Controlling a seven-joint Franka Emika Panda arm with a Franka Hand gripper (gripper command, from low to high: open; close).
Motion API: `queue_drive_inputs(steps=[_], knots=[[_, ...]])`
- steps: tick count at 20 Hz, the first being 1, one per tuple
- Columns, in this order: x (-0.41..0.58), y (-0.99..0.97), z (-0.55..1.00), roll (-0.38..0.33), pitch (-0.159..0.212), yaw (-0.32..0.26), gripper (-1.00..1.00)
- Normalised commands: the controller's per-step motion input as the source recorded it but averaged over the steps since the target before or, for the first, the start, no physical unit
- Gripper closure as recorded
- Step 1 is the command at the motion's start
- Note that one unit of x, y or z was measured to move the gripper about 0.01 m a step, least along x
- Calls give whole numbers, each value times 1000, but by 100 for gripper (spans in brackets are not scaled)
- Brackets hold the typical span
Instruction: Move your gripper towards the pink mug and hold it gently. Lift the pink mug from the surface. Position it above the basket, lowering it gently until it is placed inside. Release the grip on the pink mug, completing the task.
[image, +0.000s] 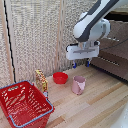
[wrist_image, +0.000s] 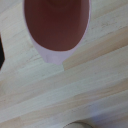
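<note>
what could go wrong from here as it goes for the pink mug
1. The gripper hangs well above the pink mug, which stands upright; an off-centre descent could let one of the jaws strike the rim and tip it.
2. The red bowl sits close beside the mug, so a sideways nudge could knock them together.
3. A yellow box stands by the basket, near the likely carry path.

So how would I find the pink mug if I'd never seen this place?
Start at the big red basket on the wooden floor. Going toward the exterior view's right, pass the low red bowl. Beside it stands the pink mug, taller, pale pink and open on top.
</note>
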Motion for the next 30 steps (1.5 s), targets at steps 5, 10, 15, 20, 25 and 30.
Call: queue_drive_inputs(steps=[5, 10, 15, 20, 25, 30], knots=[[-181, -298, -386, -36, 0, 33, -100], [-220, -162, -385, -66, -17, 36, -100], [-213, -66, -465, -101, -51, 75, -100], [-89, 0, -407, -129, -51, 90, 100], [0, 37, -198, -66, -10, 50, 100], [-9, 11, -61, -15, -2, 0, 100]])
